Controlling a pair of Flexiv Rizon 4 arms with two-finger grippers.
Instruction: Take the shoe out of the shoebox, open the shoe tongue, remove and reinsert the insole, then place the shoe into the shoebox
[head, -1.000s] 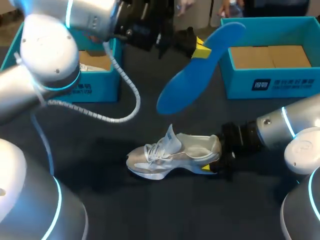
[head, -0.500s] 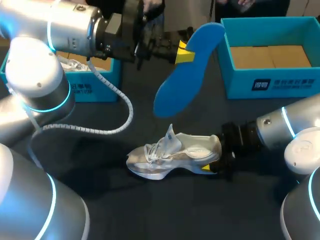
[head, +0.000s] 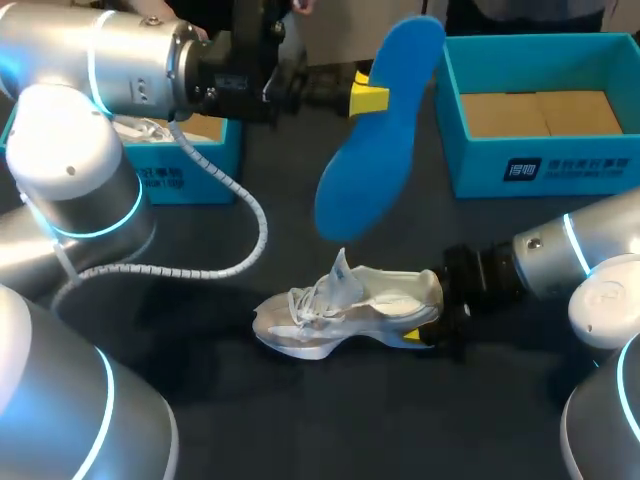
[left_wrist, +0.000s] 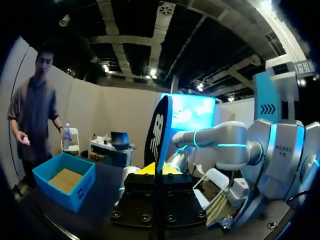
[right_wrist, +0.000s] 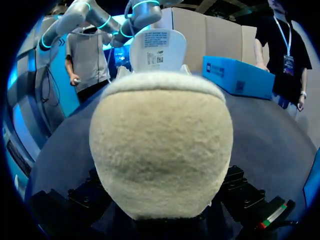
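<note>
A blue insole (head: 377, 140) hangs steeply in the air above the table, and my left gripper (head: 367, 98) is shut on its upper part. In the left wrist view the insole (left_wrist: 159, 127) stands edge-on between the yellow tips of that gripper (left_wrist: 159, 171). Below it a white and silver shoe (head: 345, 308) rests on the dark table with its tongue raised. My right gripper (head: 424, 314) is shut on the heel from the right. The shoe's fuzzy heel (right_wrist: 161, 150) fills the right wrist view, with the tongue (right_wrist: 157, 49) upright behind it.
An open teal shoebox (head: 545, 165) with a cardboard floor stands at the back right. Another teal box (head: 195, 172) at the back left holds a second white shoe (head: 140, 128). My left arm's cable (head: 250, 215) loops over the table left of the shoe.
My left arm has swung the insole from a slanted lie to a steeper one and drawn it a little to the left. The shoe and the right arm have not moved.
</note>
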